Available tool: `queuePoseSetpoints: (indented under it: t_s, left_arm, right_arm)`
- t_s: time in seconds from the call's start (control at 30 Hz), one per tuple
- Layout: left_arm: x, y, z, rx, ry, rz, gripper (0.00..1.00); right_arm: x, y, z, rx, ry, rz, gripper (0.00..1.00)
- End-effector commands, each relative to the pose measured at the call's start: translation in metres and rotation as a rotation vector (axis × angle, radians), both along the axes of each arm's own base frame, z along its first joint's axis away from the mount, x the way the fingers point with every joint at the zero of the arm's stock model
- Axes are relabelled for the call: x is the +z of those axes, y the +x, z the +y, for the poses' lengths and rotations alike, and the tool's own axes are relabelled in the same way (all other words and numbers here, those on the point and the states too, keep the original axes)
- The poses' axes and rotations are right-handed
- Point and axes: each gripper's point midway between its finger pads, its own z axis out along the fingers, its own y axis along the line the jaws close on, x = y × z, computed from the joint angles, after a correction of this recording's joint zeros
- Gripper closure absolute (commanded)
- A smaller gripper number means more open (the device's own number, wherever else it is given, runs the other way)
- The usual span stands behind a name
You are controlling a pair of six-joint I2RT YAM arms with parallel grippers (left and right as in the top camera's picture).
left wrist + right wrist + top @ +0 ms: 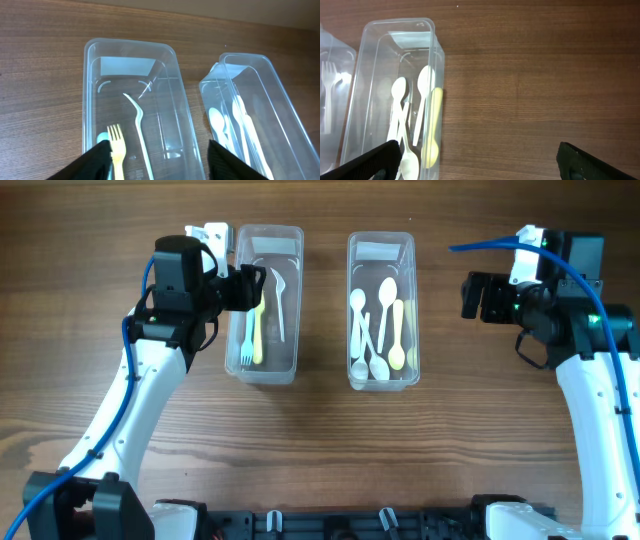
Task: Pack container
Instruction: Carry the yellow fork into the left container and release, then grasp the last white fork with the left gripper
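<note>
Two clear plastic containers stand side by side. The left container (297,330) (90,100) holds a yellow fork (257,330) (117,147), a white fork (246,345) and a light blue fork (280,298) (139,125). The right container (412,300) (367,75) holds several white spoons (363,330) (400,95) and a yellow spoon (397,340) (434,125). My left gripper (254,288) (160,162) is open and empty over the left container's far end. My right gripper (472,295) (480,162) is open and empty over bare table to the right of the right container.
The wooden table (320,450) stretches around both containers. In the left wrist view the right container (280,115) shows to the right of the left one. In the right wrist view the left container's edge (332,60) shows at far left.
</note>
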Motion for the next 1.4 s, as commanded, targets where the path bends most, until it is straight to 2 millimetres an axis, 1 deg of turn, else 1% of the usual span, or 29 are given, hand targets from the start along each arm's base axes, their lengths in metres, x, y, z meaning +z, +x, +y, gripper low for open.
queuePoseSetpoints:
  t_s: [0.0, 0.03, 0.07, 0.1, 0.13, 0.23, 0.3, 0.37, 0.4, 0.53, 0.63, 0.77, 0.87, 1.1, 1.17, 1.27, 1.37]
  left_arm:
    - [0.020, 0.000, 0.002, -0.004, 0.011, -0.056, 0.18]
    - [0.023, -0.001, 0.006, 0.007, 0.013, -0.061, 0.09]
    - [0.027, -0.002, 0.014, 0.035, 0.025, -0.066, 0.01]
    - [0.030, -0.004, 0.023, 0.067, 0.039, -0.067, 0.01]
    - [0.032, -0.006, 0.038, 0.124, 0.065, -0.062, 0.01]
    - [0.030, -0.019, 0.096, 0.328, 0.186, -0.018, 0.00]
    - [0.020, -0.035, 0.141, 0.484, 0.278, 0.054, 0.00]
    - [0.007, -0.055, 0.184, 0.660, 0.321, 0.143, 0.01]
    - [0.002, -0.062, 0.198, 0.711, 0.320, 0.174, 0.00]
    - [-0.014, -0.070, 0.229, 0.805, 0.300, 0.235, 0.00]
    - [-0.027, -0.072, 0.239, 0.828, 0.304, 0.279, 0.00]
    - [-0.045, -0.072, 0.241, 0.822, 0.313, 0.334, 0.00]
    - [-0.049, -0.074, 0.240, 0.819, 0.317, 0.353, 0.00]
    - [-0.051, -0.076, 0.240, 0.817, 0.319, 0.362, 0.00]
    - [-0.055, -0.077, 0.240, 0.816, 0.320, 0.368, 0.00]
    - [-0.069, -0.074, 0.240, 0.807, 0.328, 0.367, 0.00]
    - [-0.093, -0.066, 0.243, 0.769, 0.362, 0.371, 0.00]
  right_arm:
    - [0.003, 0.004, -0.003, -0.001, -0.018, -0.009, 0.00]
    - [0.003, 0.004, -0.003, -0.001, -0.018, -0.009, 0.00]
    - [0.003, 0.004, -0.003, -0.001, -0.018, -0.009, 0.00]
    - [0.003, 0.004, -0.003, -0.001, -0.018, -0.009, 0.00]
    - [0.003, 0.004, -0.003, -0.001, -0.018, -0.009, 0.00]
    - [0.003, 0.004, -0.003, -0.001, -0.018, -0.009, 0.00]
    - [0.003, 0.004, -0.003, -0.001, -0.018, -0.009, 0.00]
    - [0.003, 0.004, -0.003, -0.001, -0.018, -0.009, 0.00]
    - [0.003, 0.004, -0.003, -0.001, -0.018, -0.009, 0.00]
    - [0.003, 0.004, -0.003, -0.001, -0.018, -0.009, 0.00]
    - [0.003, 0.004, -0.003, -0.001, -0.018, -0.009, 0.00]
    - [0.003, 0.004, -0.003, -0.001, -0.018, -0.009, 0.00]
    - [0.003, 0.004, -0.003, 0.000, -0.019, -0.009, 0.00]
    - [0.003, 0.004, -0.003, -0.001, -0.018, -0.009, 0.00]
    - [0.003, 0.004, -0.003, -0.001, -0.018, -0.009, 0.00]
    - [0.003, 0.004, -0.003, 0.000, -0.019, -0.009, 0.00]
    - [0.003, 0.004, -0.003, 0.000, -0.019, -0.009, 0.00]
